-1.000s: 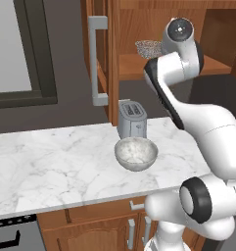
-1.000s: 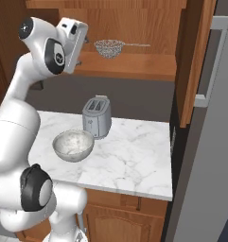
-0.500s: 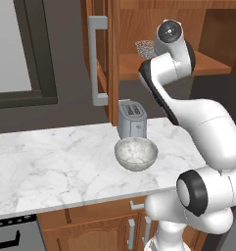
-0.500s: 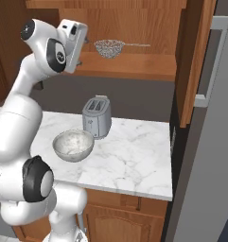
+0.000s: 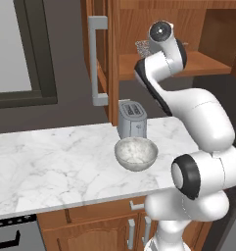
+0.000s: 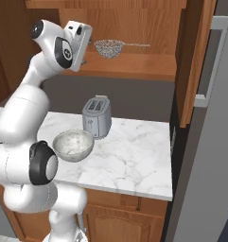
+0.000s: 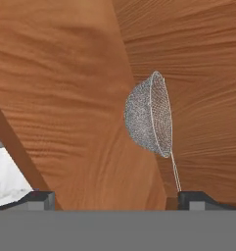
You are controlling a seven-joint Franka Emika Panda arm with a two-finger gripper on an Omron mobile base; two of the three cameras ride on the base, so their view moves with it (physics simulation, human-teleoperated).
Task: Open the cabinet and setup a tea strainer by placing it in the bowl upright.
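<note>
The cabinet (image 6: pixel 134 66) stands open, its left door (image 5: pixel 97 59) and right door (image 6: pixel 196 61) both swung wide. On its wooden shelf the tea strainer (image 6: pixel 109 47) sits upright with its thin handle pointing right. My gripper (image 6: pixel 88 42) is up at shelf height just left of the strainer, open and holding nothing. In the hand view the strainer (image 7: pixel 148 115) lies ahead of the open gripper (image 7: pixel 117 201), its handle running towards the right fingertip (image 7: pixel 198 198). Part of the strainer (image 5: pixel 142 47) peeks out beside the arm. The speckled grey bowl (image 5: pixel 135 153) (image 6: pixel 74 144) rests on the counter below.
A grey two-slot toaster (image 5: pixel 131 117) (image 6: pixel 97 116) stands just behind the bowl. The marble counter (image 5: pixel 51 166) stretches left, towards a dark-framed window. A tall grey fridge (image 6: pixel 205 165) closes off the counter's right end. Lower wooden cabinets run under the counter.
The hand has swung in along the shelf towards the strainer, leftwards in the left base view. The strainer, bowl and doors have not moved, and the jaws stay open.
</note>
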